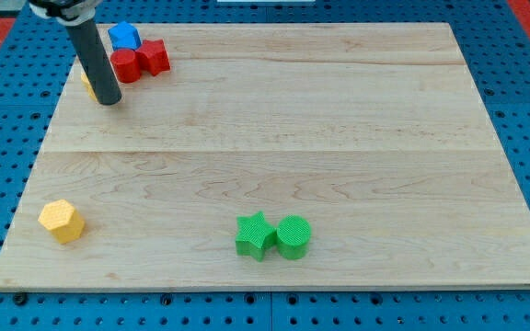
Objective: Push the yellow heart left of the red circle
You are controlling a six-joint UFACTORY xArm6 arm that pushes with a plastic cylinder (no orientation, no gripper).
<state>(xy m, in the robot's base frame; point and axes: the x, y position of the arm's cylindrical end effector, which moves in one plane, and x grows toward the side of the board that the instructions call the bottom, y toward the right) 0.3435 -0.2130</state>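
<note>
The red circle (125,65) sits near the view's top left, touching a red star (154,57) on its right and a blue block (123,37) above. The yellow heart (87,83) is mostly hidden behind my rod; only a sliver shows at the rod's left, just left of and slightly below the red circle. My tip (109,99) rests on the board right below and beside the heart, left of and below the red circle.
A yellow hexagon (62,221) lies near the view's bottom left. A green star (256,235) and a green circle (293,236) touch each other at the bottom centre. The wooden board (339,138) lies on a blue pegboard.
</note>
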